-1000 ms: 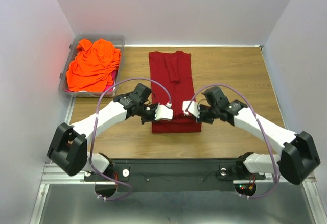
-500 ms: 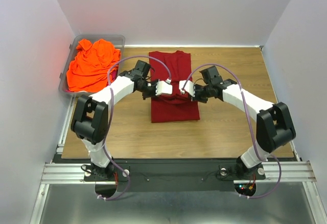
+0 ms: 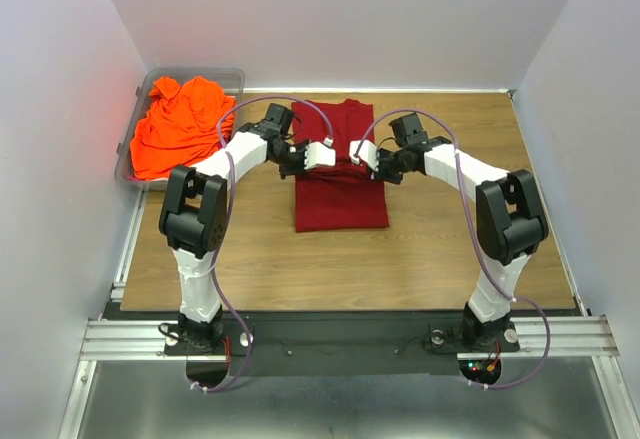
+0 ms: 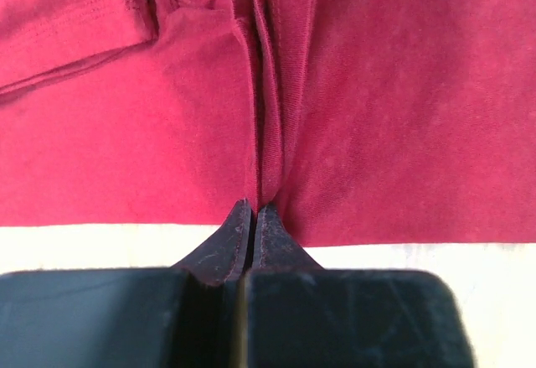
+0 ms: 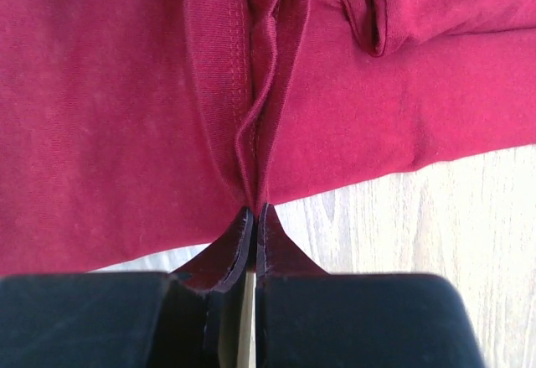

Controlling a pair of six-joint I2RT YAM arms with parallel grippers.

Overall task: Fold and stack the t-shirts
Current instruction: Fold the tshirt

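A dark crimson t-shirt (image 3: 340, 194) lies folded into a long strip on the wooden table. My left gripper (image 3: 322, 155) is shut on its left edge, pinching a fold of red cloth (image 4: 266, 158). My right gripper (image 3: 358, 155) is shut on its right edge, pinching a fold (image 5: 260, 150). Both hold the near hem lifted over the middle of the shirt. A bright orange t-shirt (image 3: 180, 127) lies crumpled in the grey bin (image 3: 232, 78) at the back left, with a bit of magenta fabric (image 3: 212, 172) under it.
The wooden table (image 3: 450, 249) is bounded by white walls at the back and sides. The bin stands at the table's back left corner. The arms' base rail (image 3: 340, 334) runs along the near edge.
Both grippers have carried the shirt's near hem away from the bases toward the collar, folding the lower half over. The arms have stretched out farther.
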